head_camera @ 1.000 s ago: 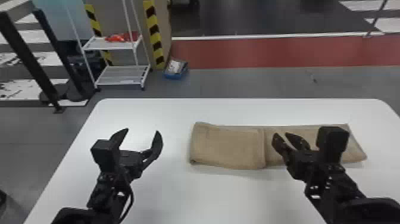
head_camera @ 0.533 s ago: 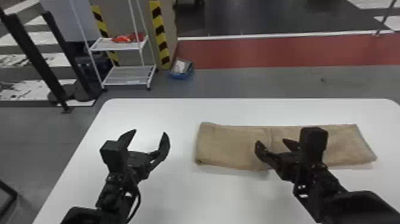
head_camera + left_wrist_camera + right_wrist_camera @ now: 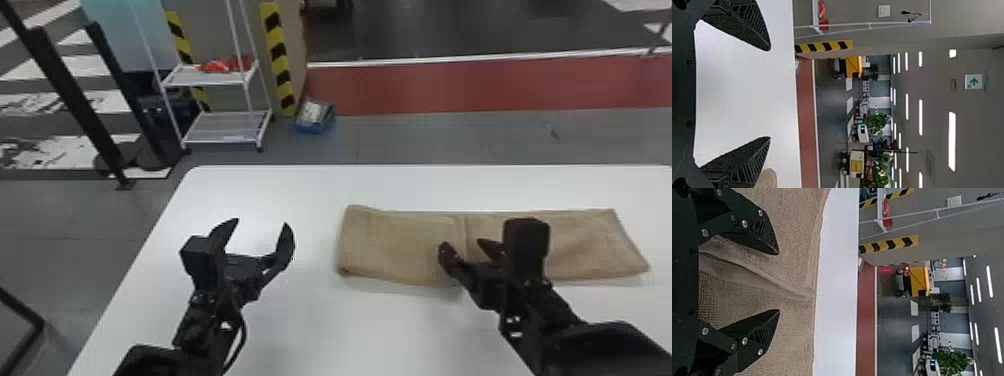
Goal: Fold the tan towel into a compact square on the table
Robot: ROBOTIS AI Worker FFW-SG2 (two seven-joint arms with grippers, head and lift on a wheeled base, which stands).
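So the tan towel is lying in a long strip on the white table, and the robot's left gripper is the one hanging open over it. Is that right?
Not quite: the right gripper, not the left gripper, hangs open over the tan towel, as the head view shows. The towel does lie in a long strip on the white table.

White table [image 3: 395, 330] with rounded corners, tan towel [image 3: 405, 245] lying on it in a long folded strip
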